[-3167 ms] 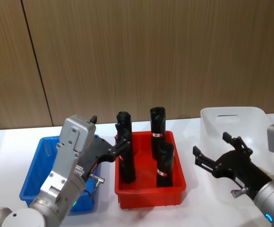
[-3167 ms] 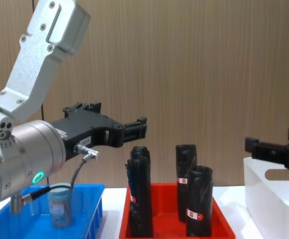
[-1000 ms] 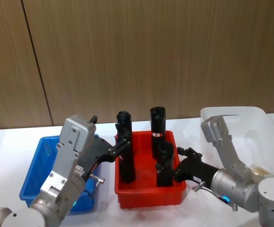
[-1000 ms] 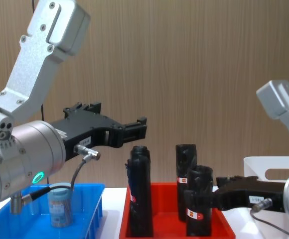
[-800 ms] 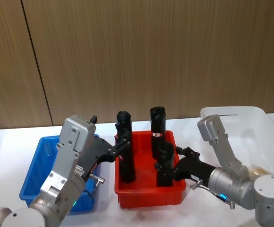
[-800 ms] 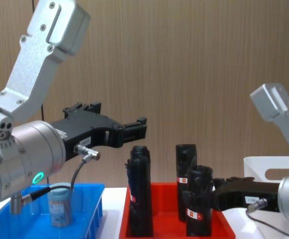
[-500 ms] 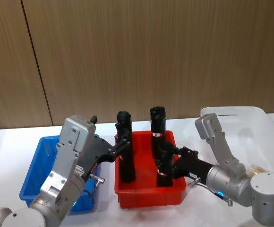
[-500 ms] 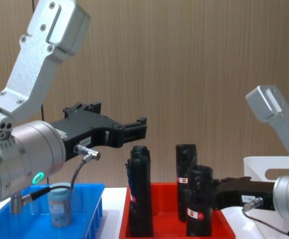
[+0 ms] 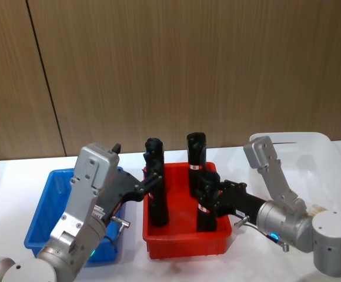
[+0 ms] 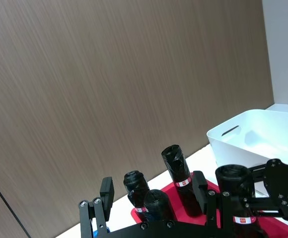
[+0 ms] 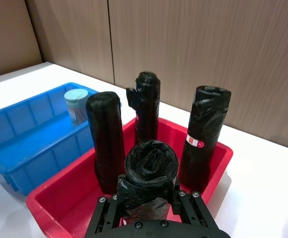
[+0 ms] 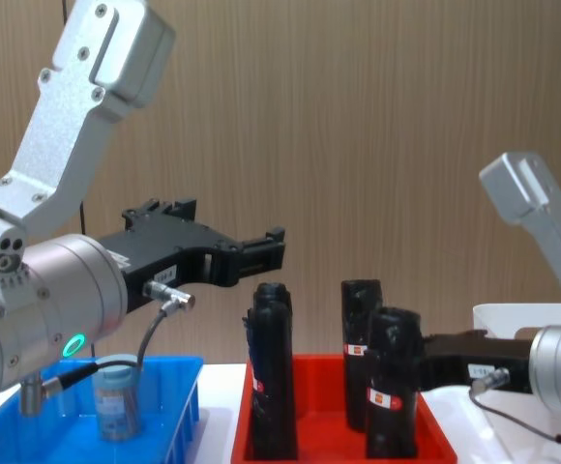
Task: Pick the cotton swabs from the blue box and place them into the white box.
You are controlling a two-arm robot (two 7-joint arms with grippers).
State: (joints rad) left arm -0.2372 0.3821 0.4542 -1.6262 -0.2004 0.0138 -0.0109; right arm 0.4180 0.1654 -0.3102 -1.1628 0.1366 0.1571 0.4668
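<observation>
One tub: a single swab tub (image 12: 116,398) stands upright in the blue box (image 9: 44,207), lid on; I see it past the rolls in my right wrist view too.
White box (image 9: 311,154): on my right, beyond the red bin; what I can see of the inside looks bare, though my right arm covers part of it.
Progress: as I judge it, nothing is moved over yet; the whole pick and drop is left.
Right gripper (image 11: 148,197): low over the red bin (image 9: 185,242), fingers closed around the front black roll (image 9: 207,202). That is not a task item.
Roll state: it sits a little higher than before in the chest view; I cannot tell if it is clear of the bin floor.
Left gripper (image 12: 256,253): held up above the gap between the blue box and the red bin, fingers spread, holding nothing, well above the tub.
Other rolls: three more black rolls (image 11: 107,140) upright in the red bin.
Left to do: let go of the roll, get a gripper down on the tub, carry it across to the white box.
Risk: rolls stand between tub and white box, so the carry needs height.
</observation>
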